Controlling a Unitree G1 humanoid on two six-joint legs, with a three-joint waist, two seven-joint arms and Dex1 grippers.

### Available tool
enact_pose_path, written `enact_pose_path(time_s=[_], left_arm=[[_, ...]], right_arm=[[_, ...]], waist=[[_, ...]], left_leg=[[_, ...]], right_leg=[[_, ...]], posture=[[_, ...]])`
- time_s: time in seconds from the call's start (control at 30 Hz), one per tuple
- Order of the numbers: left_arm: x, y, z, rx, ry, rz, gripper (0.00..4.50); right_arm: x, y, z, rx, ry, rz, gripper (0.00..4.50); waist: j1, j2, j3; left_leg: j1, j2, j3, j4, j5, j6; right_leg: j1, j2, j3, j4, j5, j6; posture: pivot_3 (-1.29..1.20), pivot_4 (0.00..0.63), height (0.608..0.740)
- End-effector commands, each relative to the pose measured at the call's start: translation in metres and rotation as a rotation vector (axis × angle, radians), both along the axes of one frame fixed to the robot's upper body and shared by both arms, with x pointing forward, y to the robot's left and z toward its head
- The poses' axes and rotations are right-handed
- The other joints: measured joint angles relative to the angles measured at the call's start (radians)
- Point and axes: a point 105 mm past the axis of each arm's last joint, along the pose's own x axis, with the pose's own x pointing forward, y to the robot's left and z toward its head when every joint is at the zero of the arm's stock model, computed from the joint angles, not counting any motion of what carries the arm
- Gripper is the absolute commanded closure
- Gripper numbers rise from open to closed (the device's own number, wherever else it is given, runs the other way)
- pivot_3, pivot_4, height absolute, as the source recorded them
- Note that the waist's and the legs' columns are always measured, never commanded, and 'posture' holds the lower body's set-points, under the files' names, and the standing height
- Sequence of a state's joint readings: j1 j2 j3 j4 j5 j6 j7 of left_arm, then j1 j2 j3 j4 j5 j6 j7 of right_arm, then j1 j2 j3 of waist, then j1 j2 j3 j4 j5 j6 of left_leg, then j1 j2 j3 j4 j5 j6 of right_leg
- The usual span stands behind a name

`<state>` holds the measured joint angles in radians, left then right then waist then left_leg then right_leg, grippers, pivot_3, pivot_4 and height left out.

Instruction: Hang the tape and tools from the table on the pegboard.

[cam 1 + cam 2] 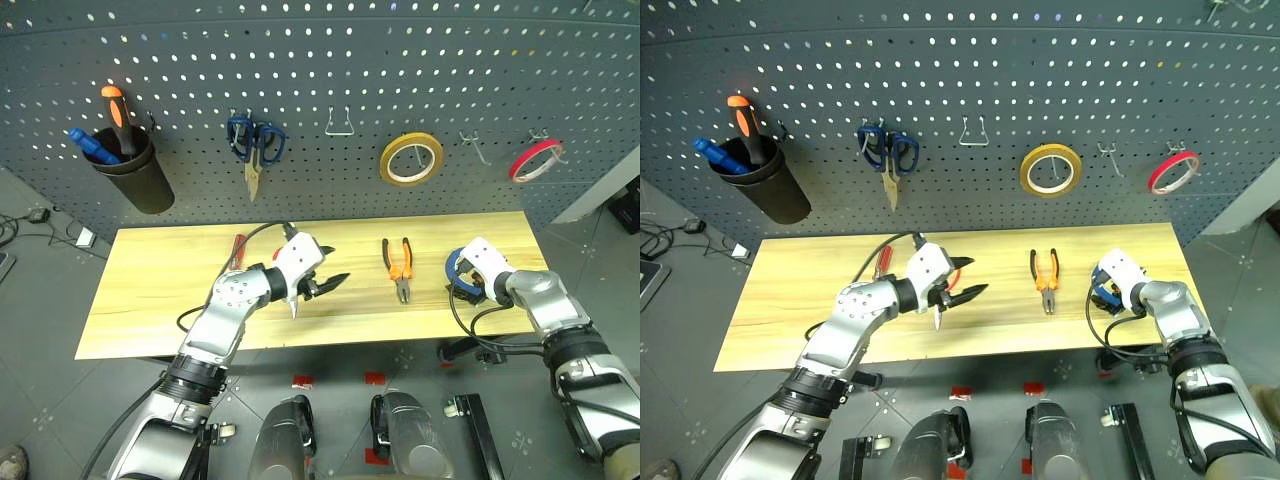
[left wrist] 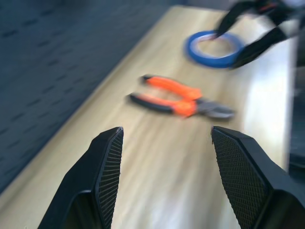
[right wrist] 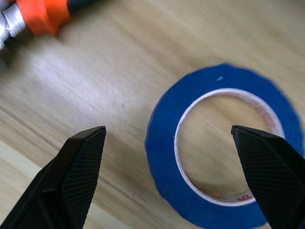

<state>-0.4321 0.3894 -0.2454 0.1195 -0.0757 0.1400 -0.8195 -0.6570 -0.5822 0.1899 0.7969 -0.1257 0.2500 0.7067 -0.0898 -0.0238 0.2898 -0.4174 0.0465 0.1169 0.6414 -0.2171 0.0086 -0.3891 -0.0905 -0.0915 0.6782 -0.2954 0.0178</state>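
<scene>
Jaws of both the left gripper [image 1: 333, 283] and right gripper [image 3: 171, 143] gape empty; blue tape [image 3: 224, 143] bears no readable writing.

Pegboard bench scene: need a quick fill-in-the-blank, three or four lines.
1. The blue tape lies flat on the ___.
2. The right gripper hovers open over the ___ tape.
3. The pliers have orange-and-___ handles.
4. On the pegboard, the yellow tape hangs between the blue-handled scissors and the ___ tape.

Missing: table; blue; black; red
</scene>
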Motion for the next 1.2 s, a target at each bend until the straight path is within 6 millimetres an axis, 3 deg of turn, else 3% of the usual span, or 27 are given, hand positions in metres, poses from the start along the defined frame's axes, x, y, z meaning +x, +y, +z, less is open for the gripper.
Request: enact_pose_path(time_s=[0.03,0.1,0.2,0.33,0.5,0.6,0.7,0.77,0.93,1.03,1.1,1.2], left_arm=[[-0.011,-0.010,0.011,-0.011,-0.046,-0.091,1.41],[-0.012,-0.010,0.011,-0.017,-0.041,-0.102,1.41],[-0.015,-0.012,0.013,-0.024,-0.053,-0.126,1.36],[-0.028,-0.015,0.011,-0.016,-0.029,-0.213,1.36],[-0.029,-0.016,0.011,-0.017,-0.030,-0.214,1.36],[-0.029,-0.021,0.016,-0.057,-0.013,-0.203,1.36],[-0.025,-0.024,0.026,-0.112,-0.017,-0.160,1.36],[-0.022,-0.026,0.034,-0.142,-0.046,-0.137,1.36],[-0.007,-0.029,0.076,-0.270,-0.200,-0.049,1.36],[-0.005,-0.033,0.099,-0.340,-0.251,-0.047,1.36],[-0.004,-0.036,0.110,-0.358,-0.286,-0.054,1.36],[0.005,-0.037,0.122,-0.382,-0.311,-0.026,1.36]], right_arm=[[-0.001,-0.010,-0.004,-0.043,0.078,0.028,0.00],[-0.002,-0.014,-0.008,-0.089,0.116,0.046,0.00],[-0.004,-0.017,-0.014,-0.132,0.152,0.060,0.58],[-0.004,-0.015,-0.021,-0.203,0.153,0.083,1.99],[-0.002,-0.016,-0.024,-0.267,0.093,0.110,3.76],[-0.004,-0.024,-0.015,-0.260,0.010,0.121,3.84],[-0.002,-0.027,0.021,-0.228,-0.227,0.081,3.84],[-0.013,-0.023,0.046,-0.241,-0.379,0.070,3.84],[-0.069,0.017,0.099,-0.312,-0.799,0.101,3.84],[-0.091,0.041,0.126,-0.326,-0.978,0.129,3.84],[-0.095,0.049,0.138,-0.315,-1.041,0.138,3.84],[-0.081,0.052,0.150,-0.271,-1.081,0.140,3.84]], waist=[[-0.001,0.001,0.005],[-0.002,0.000,0.007],[-0.001,0.000,0.007],[-0.002,0.000,0.006],[-0.002,-0.001,0.005],[0.000,-0.003,0.004],[0.012,-0.002,0.003],[0.009,-0.001,0.003],[-0.002,0.000,0.002],[-0.011,0.000,0.002],[-0.018,0.000,0.002],[-0.024,-0.001,0.003]], left_leg=[[0.000,0.000,0.000,0.000,0.000,0.000],[0.000,0.000,0.000,0.000,0.000,0.000],[0.000,0.000,0.000,0.001,0.000,0.000],[0.000,0.000,0.000,0.003,0.000,0.000],[0.001,0.000,-0.001,0.004,0.000,-0.001],[0.001,0.000,-0.001,0.005,0.000,-0.001],[0.000,-0.001,-0.002,0.005,0.000,0.000],[-0.003,-0.001,-0.002,0.004,0.000,-0.001],[-0.005,0.000,-0.002,0.002,0.000,-0.001],[-0.004,0.000,-0.002,0.003,-0.001,-0.002],[-0.003,-0.001,-0.001,0.003,-0.001,-0.002],[-0.002,-0.001,-0.002,0.005,0.000,-0.001]], right_leg=[[0.000,0.000,0.000,0.000,0.000,0.000],[0.000,0.000,0.000,0.000,0.000,0.000],[0.001,0.000,-0.001,0.000,0.000,0.000],[0.001,0.000,-0.001,0.001,0.000,0.001],[0.002,0.000,-0.001,0.002,0.001,0.002],[0.004,0.000,-0.001,0.002,0.002,0.004],[0.003,-0.001,-0.001,0.001,0.002,0.004],[0.001,-0.002,-0.001,0.001,0.002,0.005],[-0.002,0.000,-0.002,0.001,0.000,0.008],[-0.002,0.001,-0.001,0.001,-0.002,0.012],[-0.001,0.000,0.000,0.001,-0.001,0.015],[0.000,0.000,0.001,0.001,0.000,0.015]], posture=[[-0.22,0.326,0.740],[-0.22,0.317,0.740],[-0.22,0.311,0.740],[-0.22,0.296,0.740],[-0.23,0.278,0.740],[-0.24,0.270,0.740],[-0.25,0.261,0.740],[-0.27,0.258,0.740],[-0.28,0.255,0.740],[-0.30,0.262,0.740],[-0.31,0.262,0.740],[-0.31,0.262,0.740]])
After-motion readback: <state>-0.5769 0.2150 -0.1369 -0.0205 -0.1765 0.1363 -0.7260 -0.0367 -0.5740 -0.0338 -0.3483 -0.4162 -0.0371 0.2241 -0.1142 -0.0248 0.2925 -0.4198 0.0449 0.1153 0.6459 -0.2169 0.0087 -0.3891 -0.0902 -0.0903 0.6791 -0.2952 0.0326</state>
